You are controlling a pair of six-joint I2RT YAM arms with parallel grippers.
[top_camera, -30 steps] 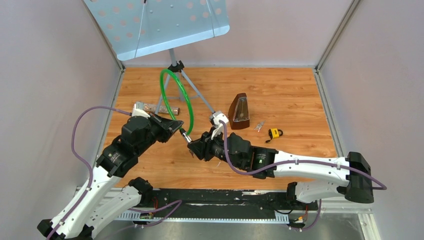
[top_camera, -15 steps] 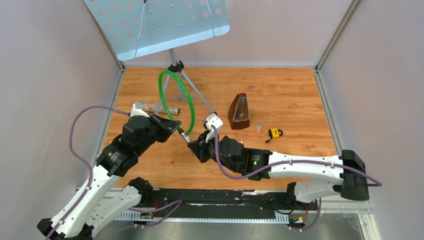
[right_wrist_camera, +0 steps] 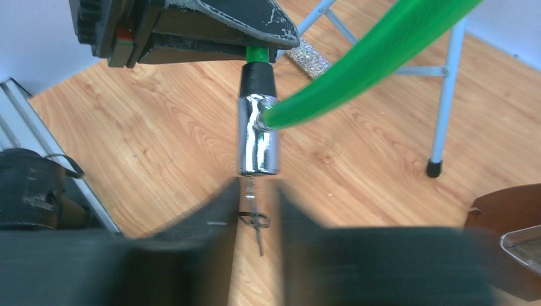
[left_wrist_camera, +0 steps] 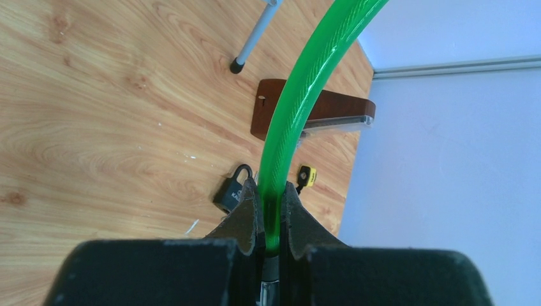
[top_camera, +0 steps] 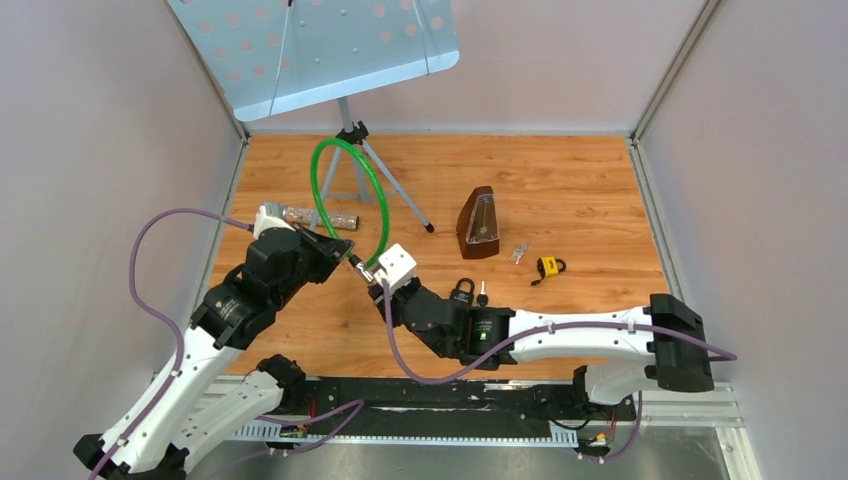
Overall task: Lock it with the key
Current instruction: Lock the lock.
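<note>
Left gripper [left_wrist_camera: 271, 210] pinches green cable lock [top_camera: 350, 185]; right gripper [right_wrist_camera: 255, 207] is open around key [right_wrist_camera: 252, 191] below lock cylinder [right_wrist_camera: 258, 137], centre frame; misalignment could jam or bend key

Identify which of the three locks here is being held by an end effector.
The green cable lock: the left end effector is clamped on its cable. The black padlock and yellow padlock lie loose on the table.

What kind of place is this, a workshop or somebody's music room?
Most likely a robot test booth: plain grey walls box in a small wooden table, and two robot arms are bolted to its near edge. The music stand and metronome look like props.
</note>
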